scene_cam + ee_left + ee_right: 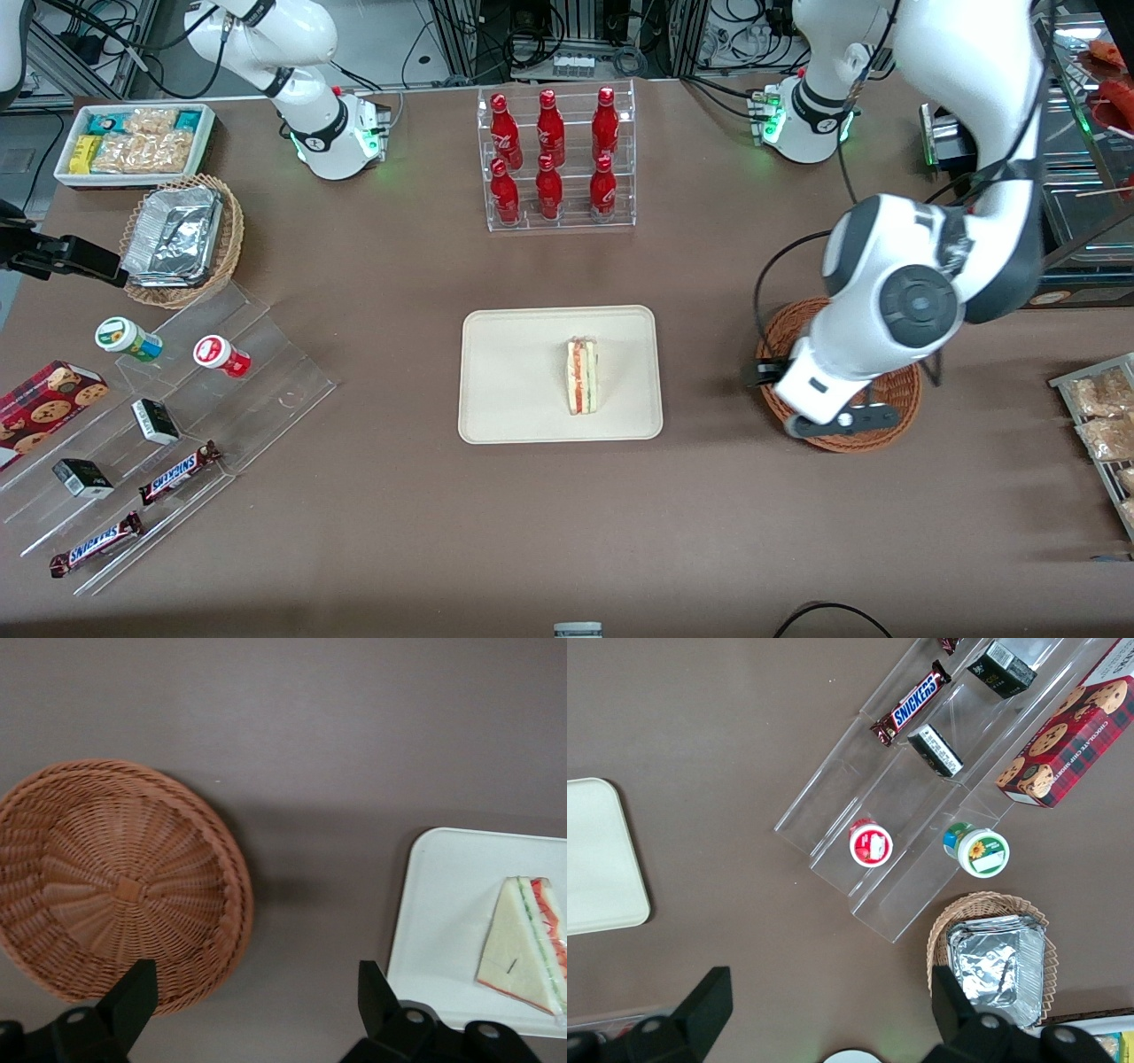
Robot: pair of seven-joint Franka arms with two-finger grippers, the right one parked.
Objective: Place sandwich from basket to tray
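The sandwich lies on the cream tray, on the half toward the working arm; both also show in the left wrist view, sandwich on tray. The reddish-brown wicker basket stands beside the tray toward the working arm's end and is empty. My left gripper hangs above the table at the basket's rim, on the side nearest the tray. It is open and holds nothing. The arm hides much of the basket in the front view.
A clear rack of red bottles stands farther from the camera than the tray. Toward the parked arm's end are a stepped acrylic stand with snacks, a tan basket with foil and a white snack bin. A rack of packets lies at the working arm's end.
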